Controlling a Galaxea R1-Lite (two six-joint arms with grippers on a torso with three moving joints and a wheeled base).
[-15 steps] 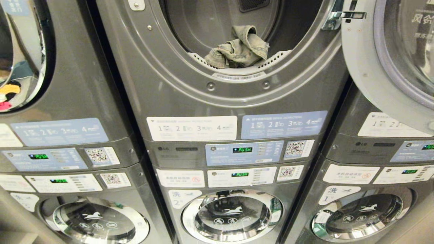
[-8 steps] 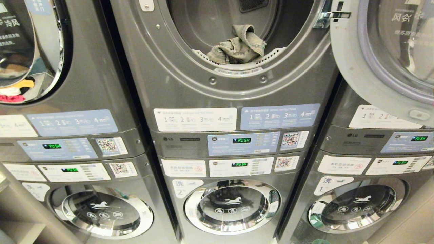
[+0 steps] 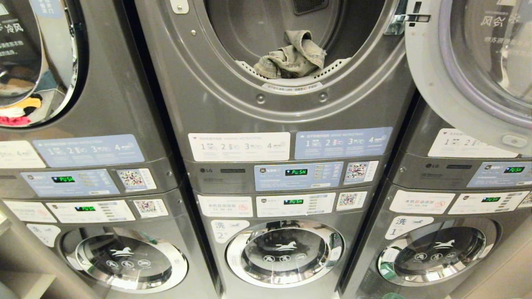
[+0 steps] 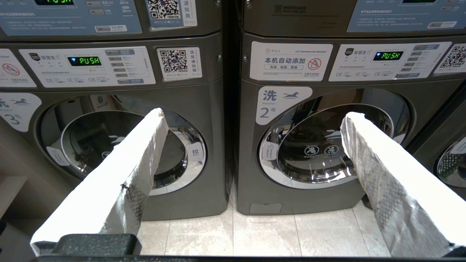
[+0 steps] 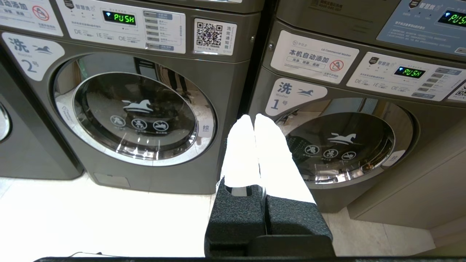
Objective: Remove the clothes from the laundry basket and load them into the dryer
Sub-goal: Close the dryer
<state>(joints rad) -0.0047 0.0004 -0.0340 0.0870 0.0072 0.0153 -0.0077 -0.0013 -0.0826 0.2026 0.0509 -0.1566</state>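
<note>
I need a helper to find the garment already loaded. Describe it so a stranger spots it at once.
Find the middle stack of grey machines; its upper unit, the dryer, has its door swung open to the right. Just inside the drum's front lip lies a crumpled olive-green garment, the only cloth in an open drum.

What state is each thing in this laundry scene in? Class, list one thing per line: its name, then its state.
Dryer door: swung open to the right.
Dryer drum: open, holding one garment.
Crumpled garment: lying bunched at the drum's front lip.
Washer 2 door: closed.
Dryer display: lit, reading PUSH.
Left claw: open, empty.
Right claw: shut, empty.
</note>
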